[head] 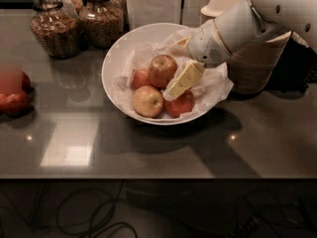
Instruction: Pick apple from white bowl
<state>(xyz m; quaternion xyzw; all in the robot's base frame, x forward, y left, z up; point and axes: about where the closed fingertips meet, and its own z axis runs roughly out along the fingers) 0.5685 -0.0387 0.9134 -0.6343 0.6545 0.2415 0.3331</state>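
The white bowl [115, 58] stands mid-table, lined with crumpled white paper and holding several apples. The apple [161, 69], large and red-orange, lies at the bowl's middle. A paler yellow apple [147, 101] lies in front of it, and two small red apples [181, 104] flank it. My gripper [177, 66] reaches in from the right, low over the bowl. It is open, with one cream finger [184, 79] against the apple's right front side and the other finger [180, 42] behind it. The apple rests in the bowl.
Two glass jars [53, 29] of brown food stand at the back left. A woven basket [257, 63] with stacked beige bowls [222, 2] stands right of the bowl, under my arm. Red fruit [14, 101] lies at the left edge.
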